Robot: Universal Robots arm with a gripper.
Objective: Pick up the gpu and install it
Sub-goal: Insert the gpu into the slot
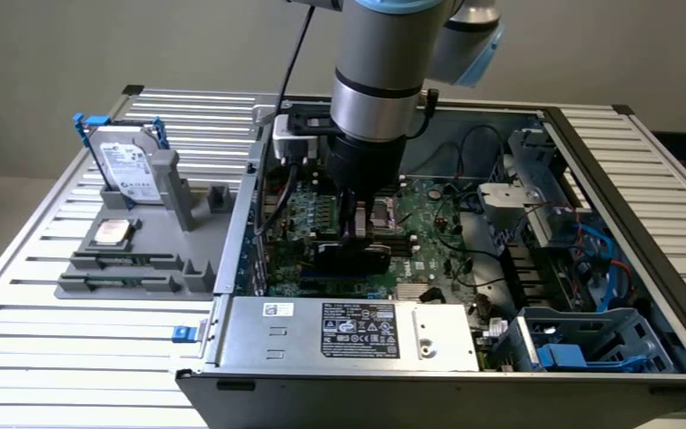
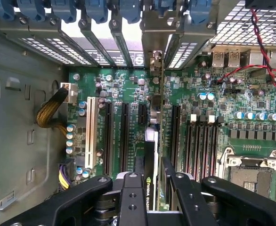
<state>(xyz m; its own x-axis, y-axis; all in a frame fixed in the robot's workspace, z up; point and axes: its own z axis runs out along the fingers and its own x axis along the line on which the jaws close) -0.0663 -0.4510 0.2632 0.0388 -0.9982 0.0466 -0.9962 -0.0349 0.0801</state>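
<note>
The gpu (image 1: 340,261) hangs edge-down inside the open computer case, just above the green motherboard (image 1: 439,214). My gripper (image 1: 361,234) is shut on its top edge. In the wrist view the gpu (image 2: 157,101) shows edge-on as a thin card with an NVIDIA label between my black fingers (image 2: 129,188). It runs from my gripper (image 2: 152,182) to the rear slot openings, over a black expansion slot (image 2: 142,113) beside the memory slots (image 2: 199,141). Its silver bracket end (image 2: 155,59) sits at the back panel. Whether the card is seated in the slot I cannot tell.
A grey fixture (image 1: 140,268) at the exterior view's left holds a silver hard drive with a blue handle (image 1: 129,165) and a small chip (image 1: 111,232). The power supply (image 1: 355,332) and a blue drive cage (image 1: 593,344) border the case front. A red-black cable (image 2: 255,52) and the CPU socket (image 2: 251,175) lie near the card.
</note>
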